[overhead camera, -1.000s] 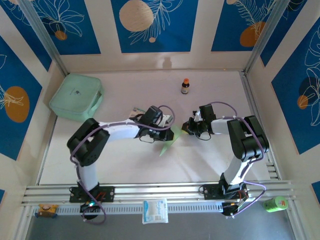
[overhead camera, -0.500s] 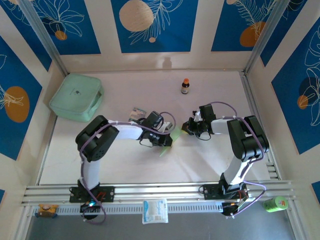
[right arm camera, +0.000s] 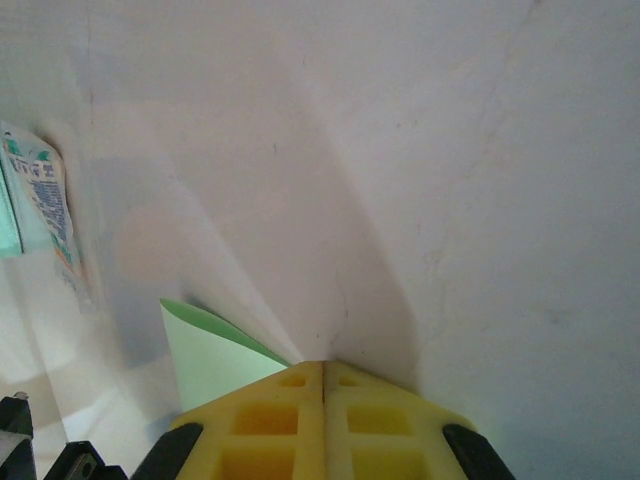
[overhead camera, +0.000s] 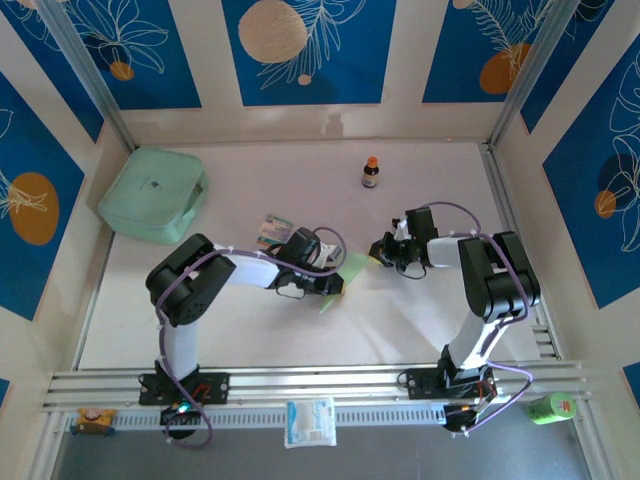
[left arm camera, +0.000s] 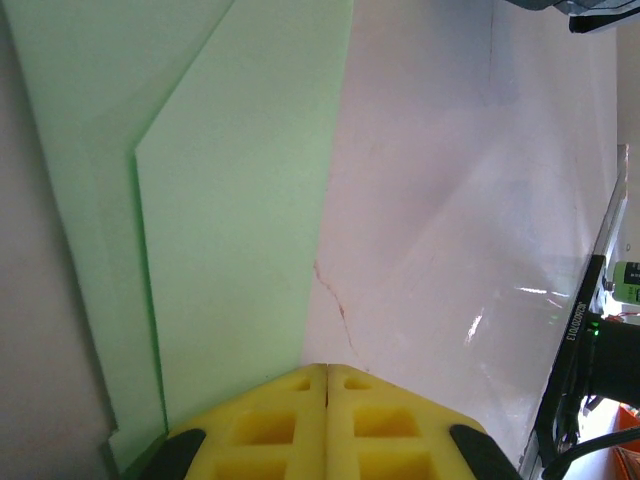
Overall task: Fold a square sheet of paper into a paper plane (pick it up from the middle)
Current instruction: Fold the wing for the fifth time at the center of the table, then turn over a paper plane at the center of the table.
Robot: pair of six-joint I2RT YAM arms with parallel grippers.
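So both arms are reaching into the middle of the white table (overhead camera: 250, 330), and the pale lime-green sheet of paper (overhead camera: 354, 266) is lying there between them, slanted, with one point aimed back toward the arm bases. From the left wrist cam the paper (left arm camera: 240, 230) is clearly folded over, you can see one layer's edge sitting on top of another. The left gripper (overhead camera: 337, 284) has its yellow fingers pressed flat together (left arm camera: 327, 375) right at the paper's edge, and the sheet runs in under one finger. I honestly can't tell if it's pinched or just being pushed down. Same deal on the other side: the right gripper (overhead camera: 381, 250) is closed tight too (right arm camera: 323, 370), with a green corner (right arm camera: 210, 355) poking out from under it. Off to the left there's a mint-green rounded plastic box (overhead camera: 152, 195), a small striped multicoloured packet (overhead camera: 274, 228) just behind the left arm, and a little brown bottle with an orange cap (overhead camera: 371, 172) near the back.
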